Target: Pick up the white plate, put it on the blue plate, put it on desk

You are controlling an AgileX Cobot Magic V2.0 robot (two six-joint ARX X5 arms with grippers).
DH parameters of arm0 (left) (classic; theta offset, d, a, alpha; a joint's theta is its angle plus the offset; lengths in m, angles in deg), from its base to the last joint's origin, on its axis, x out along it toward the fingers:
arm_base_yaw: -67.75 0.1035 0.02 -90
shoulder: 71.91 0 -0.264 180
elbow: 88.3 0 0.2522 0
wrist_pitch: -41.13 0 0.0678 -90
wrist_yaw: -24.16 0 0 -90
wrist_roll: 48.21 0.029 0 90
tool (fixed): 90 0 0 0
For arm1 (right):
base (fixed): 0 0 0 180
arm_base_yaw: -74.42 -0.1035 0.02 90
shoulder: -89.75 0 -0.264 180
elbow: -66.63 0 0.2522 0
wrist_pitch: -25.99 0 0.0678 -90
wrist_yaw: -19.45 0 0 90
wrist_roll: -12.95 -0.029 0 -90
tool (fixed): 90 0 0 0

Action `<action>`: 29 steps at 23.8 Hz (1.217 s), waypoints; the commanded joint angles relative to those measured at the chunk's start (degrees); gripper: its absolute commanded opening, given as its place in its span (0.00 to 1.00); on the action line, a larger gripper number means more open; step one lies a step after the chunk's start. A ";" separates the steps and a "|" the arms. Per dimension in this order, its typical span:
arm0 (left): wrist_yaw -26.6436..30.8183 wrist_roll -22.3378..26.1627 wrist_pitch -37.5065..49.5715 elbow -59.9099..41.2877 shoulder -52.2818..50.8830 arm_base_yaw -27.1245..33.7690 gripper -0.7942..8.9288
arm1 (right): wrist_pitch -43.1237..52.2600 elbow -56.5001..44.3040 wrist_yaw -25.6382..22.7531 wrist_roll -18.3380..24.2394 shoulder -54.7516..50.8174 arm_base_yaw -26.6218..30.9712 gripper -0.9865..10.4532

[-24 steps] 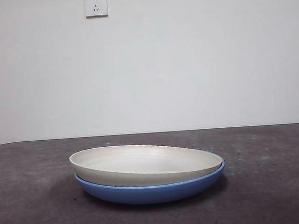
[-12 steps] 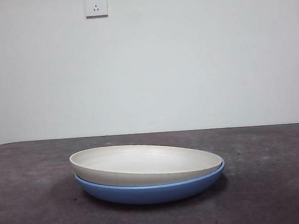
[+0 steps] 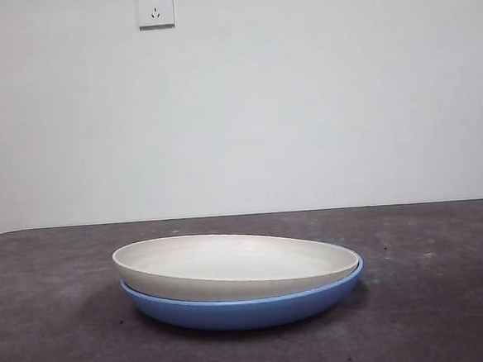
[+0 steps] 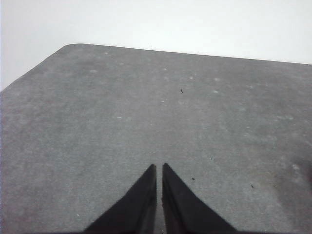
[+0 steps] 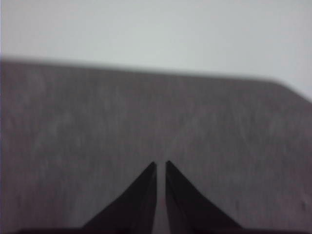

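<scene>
The white plate (image 3: 231,264) sits nested inside the blue plate (image 3: 250,309), the pair resting on the dark, mottled tabletop (image 3: 54,343) near the middle of the front view. The white plate lies tilted — its rim rides high above the blue rim on the 9 o'clock side and sinks almost level with it toward 3 o'clock, where a thin blue edge shows around it. The blue plate's glossy underside touches the tabletop, with a soft shadow spread beneath it. Behind the plates stands a plain pale wall, and a white wall socket (image 3: 155,7) is fixed high up at about 11 o'clock from the plates. Neither arm shows in the front view. In the left wrist view, the left claw (image 4: 159,168) is clenched, its two black jaws nearly touching with only a thin slit between them, and it hangs over bare speckled tabletop with a rounded table corner beyond it — no plate in its sight. In the right wrist view, which is blurred, the right claw (image 5: 161,165) is likewise clenched on nothing, jaws close together, above bare tabletop with the wall beyond.
</scene>
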 commanded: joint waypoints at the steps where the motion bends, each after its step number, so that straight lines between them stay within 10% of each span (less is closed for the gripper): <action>1: 0.20 0.87 -0.28 -1.16 -0.09 0.13 0.10 | -0.66 -0.31 -0.09 0.33 0.09 0.07 0.11; 13: 0.17 0.87 -0.28 -1.18 -0.09 0.13 0.10 | -1.66 -0.31 10.64 0.46 0.09 0.52 0.11; 29: 0.17 0.87 -0.28 -1.16 -0.09 0.13 0.10 | -0.55 -0.31 10.71 0.35 0.09 1.81 0.11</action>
